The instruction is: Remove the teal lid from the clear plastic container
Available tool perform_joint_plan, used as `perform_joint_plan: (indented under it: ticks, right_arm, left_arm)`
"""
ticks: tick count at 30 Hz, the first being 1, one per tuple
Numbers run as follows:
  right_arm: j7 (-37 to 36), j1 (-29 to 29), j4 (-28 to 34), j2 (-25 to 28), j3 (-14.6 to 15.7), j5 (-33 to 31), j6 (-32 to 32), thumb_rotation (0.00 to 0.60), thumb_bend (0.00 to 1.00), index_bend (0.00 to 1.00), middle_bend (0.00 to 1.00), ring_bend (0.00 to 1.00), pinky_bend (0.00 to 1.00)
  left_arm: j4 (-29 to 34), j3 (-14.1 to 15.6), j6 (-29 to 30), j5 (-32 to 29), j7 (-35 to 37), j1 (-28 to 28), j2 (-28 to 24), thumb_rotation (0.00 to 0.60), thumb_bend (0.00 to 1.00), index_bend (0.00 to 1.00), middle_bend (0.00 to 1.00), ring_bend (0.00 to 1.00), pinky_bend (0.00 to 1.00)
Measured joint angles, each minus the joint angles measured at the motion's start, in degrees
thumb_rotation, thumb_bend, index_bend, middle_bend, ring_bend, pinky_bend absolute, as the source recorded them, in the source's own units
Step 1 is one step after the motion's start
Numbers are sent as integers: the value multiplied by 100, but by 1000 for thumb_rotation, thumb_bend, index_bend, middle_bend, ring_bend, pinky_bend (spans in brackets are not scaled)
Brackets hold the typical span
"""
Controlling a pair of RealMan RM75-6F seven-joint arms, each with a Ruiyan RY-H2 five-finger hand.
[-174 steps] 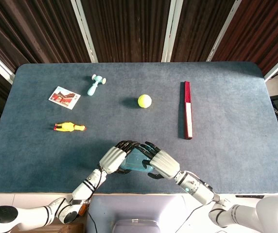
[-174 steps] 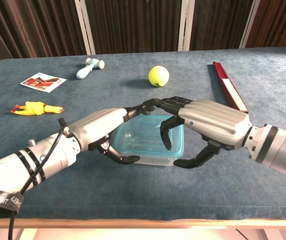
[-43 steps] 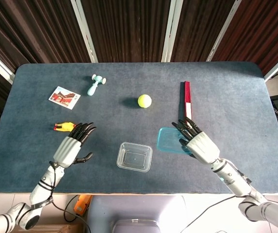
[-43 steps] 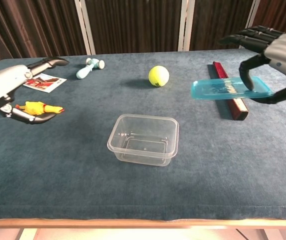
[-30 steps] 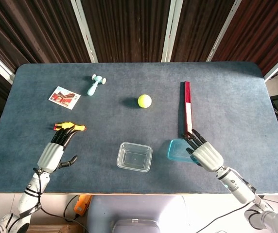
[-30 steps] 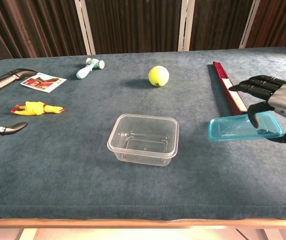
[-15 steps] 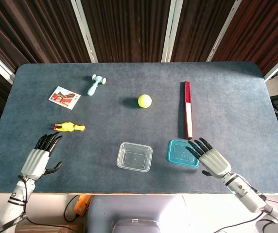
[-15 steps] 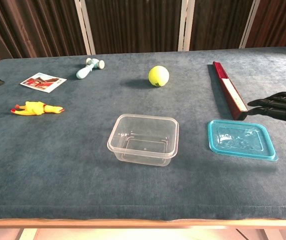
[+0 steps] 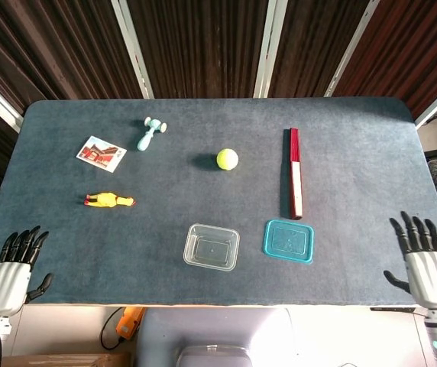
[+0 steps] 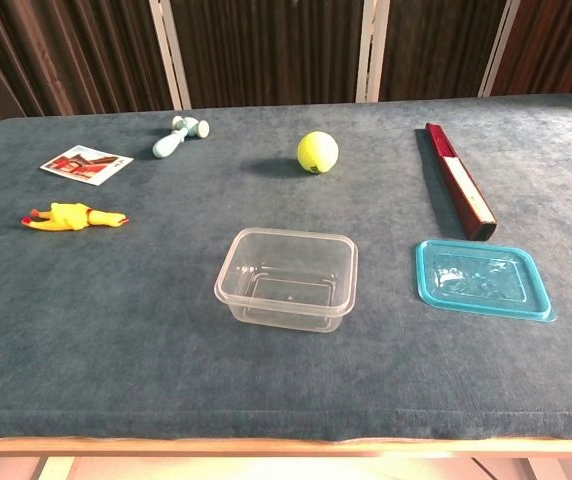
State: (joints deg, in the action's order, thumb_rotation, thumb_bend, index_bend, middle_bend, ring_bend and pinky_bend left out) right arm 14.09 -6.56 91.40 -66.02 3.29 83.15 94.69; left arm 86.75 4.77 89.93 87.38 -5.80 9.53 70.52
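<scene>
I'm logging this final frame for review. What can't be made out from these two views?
- Both hands: absent from the chest view. The head view shows the left hand and right hand at the table's near corners, their arms cut off by the bottom edge.
- Card: its print is too small to read in either view.
- Teal lid: whether it lies topside up cannot be told.
- Clear container: looks empty; small contents would not show.

Left hand (image 9: 8, 271), lower left: pale grey ribbed shell; black fingers. Right hand (image 9: 425, 264), lower right: identical finish; grey wrist.
</scene>
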Motion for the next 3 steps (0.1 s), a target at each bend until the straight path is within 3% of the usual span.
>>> perform_joint_plan:
  ticks: [3]
  right_arm:
    - [-163, 108, -24, 8, -128, -74, 21, 600, 55, 0, 0, 0, 0]
  left_arm:
    - [-38, -22, 71, 111, 92, -83, -19, 600, 316, 0, 0, 0, 0]
